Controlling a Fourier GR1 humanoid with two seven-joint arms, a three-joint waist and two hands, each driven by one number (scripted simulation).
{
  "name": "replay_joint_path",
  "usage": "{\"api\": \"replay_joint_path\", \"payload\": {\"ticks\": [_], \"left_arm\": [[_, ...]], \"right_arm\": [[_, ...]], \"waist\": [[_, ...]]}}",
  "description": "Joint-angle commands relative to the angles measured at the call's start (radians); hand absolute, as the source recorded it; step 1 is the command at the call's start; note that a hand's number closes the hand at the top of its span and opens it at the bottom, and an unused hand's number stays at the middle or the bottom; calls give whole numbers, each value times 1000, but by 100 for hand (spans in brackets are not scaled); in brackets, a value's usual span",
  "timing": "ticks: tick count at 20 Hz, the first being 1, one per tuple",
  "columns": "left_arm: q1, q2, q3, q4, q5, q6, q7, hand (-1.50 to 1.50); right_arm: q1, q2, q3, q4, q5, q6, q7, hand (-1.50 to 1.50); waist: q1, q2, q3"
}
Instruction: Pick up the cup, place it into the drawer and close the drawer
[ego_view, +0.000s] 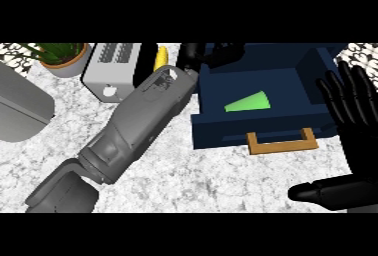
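Already the green cup (249, 102) lies on its side inside the open navy drawer (221, 132), so only closing remains. The left hand (193, 54) sits at the drawer's back-left corner, and I cannot tell whether it is open or closed. The right hand (348, 107) rests open near the wooden handle (283, 143), probably placed to push.
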Motion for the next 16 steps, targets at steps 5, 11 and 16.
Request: {"api": "replay_joint_path", "payload": {"ticks": [5, 11, 16], "left_arm": [[9, 0, -185, 11, 25, 80, 64, -150], [-32, 0, -182, 6, 83, 105, 57, -150], [19, 0, -144, -30, 156, 35, -65, -150]], "right_arm": [[-34, 27, 43, 12, 31, -20, 3, -150], [-53, 35, 33, 33, -7, -2, -28, -150], [8, 38, 18, -12, -62, 13, -14, -150]], "waist": [[-21, 1, 0], [-36, 8, 1], [-2, 1, 0]]}}
